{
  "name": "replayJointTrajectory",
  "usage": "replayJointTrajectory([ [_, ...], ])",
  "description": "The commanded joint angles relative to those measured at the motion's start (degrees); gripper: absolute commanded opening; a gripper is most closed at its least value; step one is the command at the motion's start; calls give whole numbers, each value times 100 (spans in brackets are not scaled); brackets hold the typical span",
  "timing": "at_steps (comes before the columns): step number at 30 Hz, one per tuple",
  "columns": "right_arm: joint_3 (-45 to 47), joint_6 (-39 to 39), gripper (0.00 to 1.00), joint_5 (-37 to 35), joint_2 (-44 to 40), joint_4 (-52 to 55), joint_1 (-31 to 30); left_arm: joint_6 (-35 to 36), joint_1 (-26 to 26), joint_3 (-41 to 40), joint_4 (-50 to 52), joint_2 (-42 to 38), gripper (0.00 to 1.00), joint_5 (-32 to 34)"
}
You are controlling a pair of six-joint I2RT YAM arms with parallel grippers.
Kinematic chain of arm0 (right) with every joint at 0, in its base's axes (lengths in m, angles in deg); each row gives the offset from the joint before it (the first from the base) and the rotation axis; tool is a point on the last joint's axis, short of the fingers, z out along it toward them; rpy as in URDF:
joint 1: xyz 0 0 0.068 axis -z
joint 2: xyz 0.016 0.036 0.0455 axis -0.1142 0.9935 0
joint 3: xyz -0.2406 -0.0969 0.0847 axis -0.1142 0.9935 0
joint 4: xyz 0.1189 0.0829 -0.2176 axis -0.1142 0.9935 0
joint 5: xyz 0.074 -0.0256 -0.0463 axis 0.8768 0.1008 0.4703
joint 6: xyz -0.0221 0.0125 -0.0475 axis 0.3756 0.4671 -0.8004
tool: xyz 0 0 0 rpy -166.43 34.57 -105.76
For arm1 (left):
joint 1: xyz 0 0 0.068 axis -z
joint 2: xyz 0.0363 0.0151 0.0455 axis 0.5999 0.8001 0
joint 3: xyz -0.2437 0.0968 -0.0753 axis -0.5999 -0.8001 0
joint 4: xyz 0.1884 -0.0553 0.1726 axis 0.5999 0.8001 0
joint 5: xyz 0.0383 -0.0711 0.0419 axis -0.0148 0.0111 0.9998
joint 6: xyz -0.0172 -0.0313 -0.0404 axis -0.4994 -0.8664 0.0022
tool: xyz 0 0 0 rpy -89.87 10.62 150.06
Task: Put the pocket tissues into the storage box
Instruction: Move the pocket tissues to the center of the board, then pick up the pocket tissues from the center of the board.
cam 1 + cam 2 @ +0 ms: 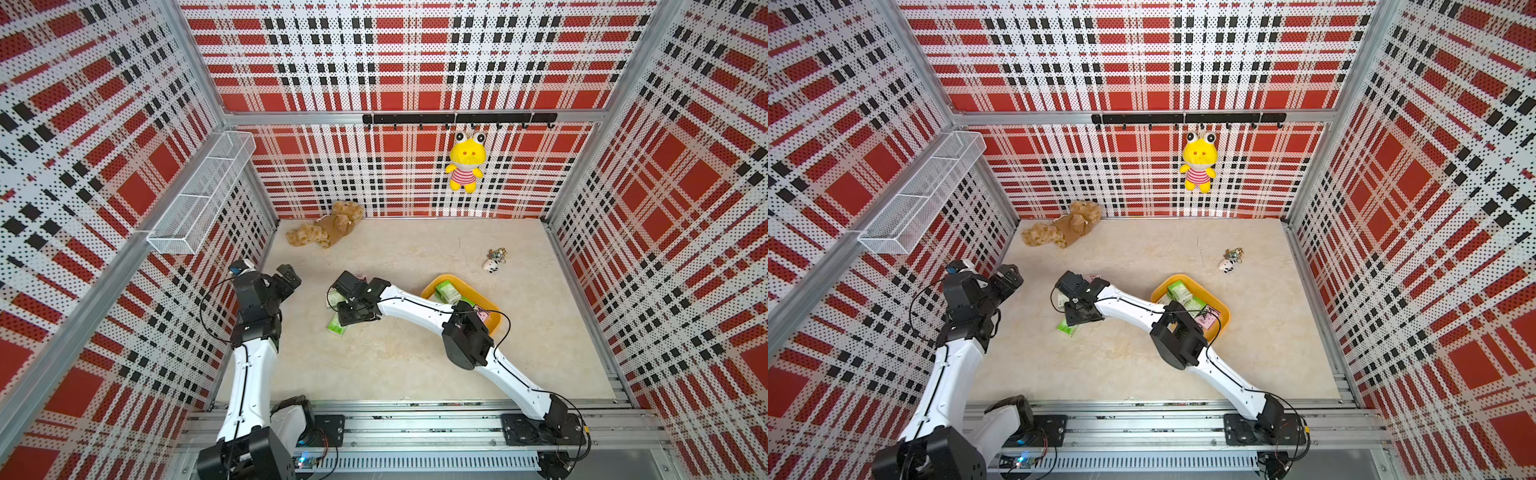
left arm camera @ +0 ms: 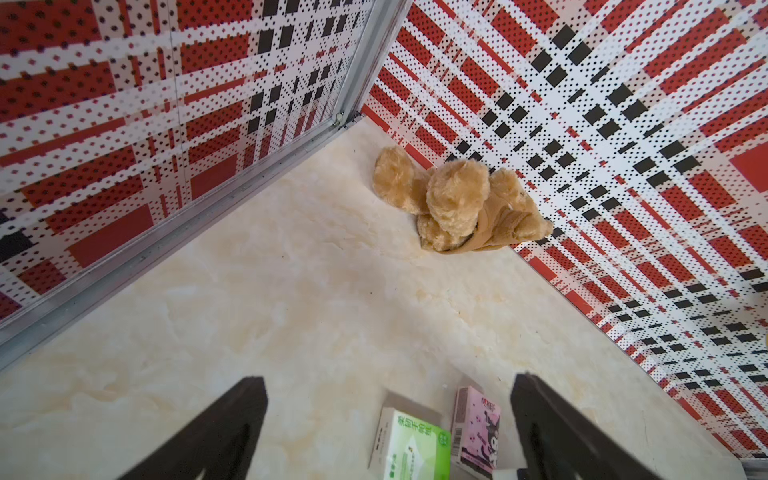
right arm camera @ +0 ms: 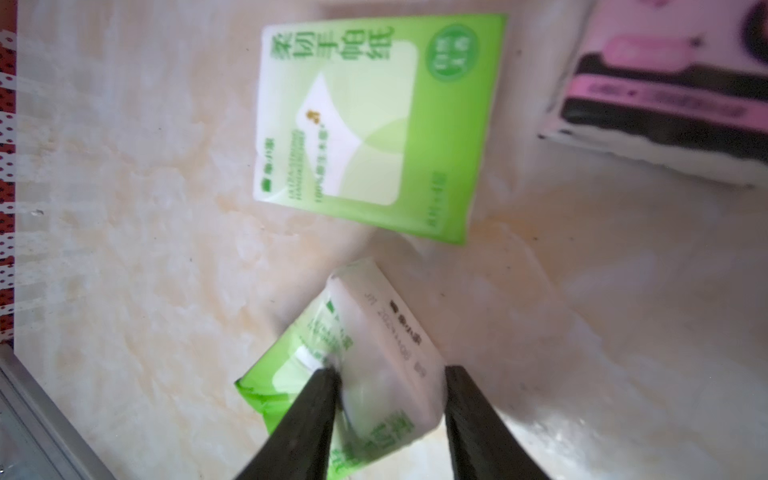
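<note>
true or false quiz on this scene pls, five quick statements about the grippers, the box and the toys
1. The right gripper is clamped on a green packet. True.
2. The storage box is empty. False: packets already lie in it.
3. The left gripper holds a pink packet. False: it is open and empty; the pink packet lies on the table.
4. The yellow plush hangs on the back wall. True.
5. The teddy bear lies in the storage box. False: it lies on the table by the back wall.

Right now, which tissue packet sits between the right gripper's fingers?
The green packet tipped up on edge, pinched by the right gripper. The other green packet lies flat beyond it, the pink packet off to one side; neither is touched.
</note>
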Motion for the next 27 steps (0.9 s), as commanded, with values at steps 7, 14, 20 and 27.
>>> replayJointTrajectory([
  [7, 960, -1054, 49, -580, -662, 904, 622, 84, -22, -61, -87, -138, 99, 44],
  [14, 770, -1888, 64, -901, -790, 1247, 893, 106, -17, -44, -87, -112, 99, 49],
  [20, 917, -1481, 95, -605, -1226, 925, 861, 113, -17, -62, -87, -126, 99, 70],
  [27, 1434, -4, 100, -767, -1674, 457, 520, 80, -23, -118, -130, -121, 99, 32],
])
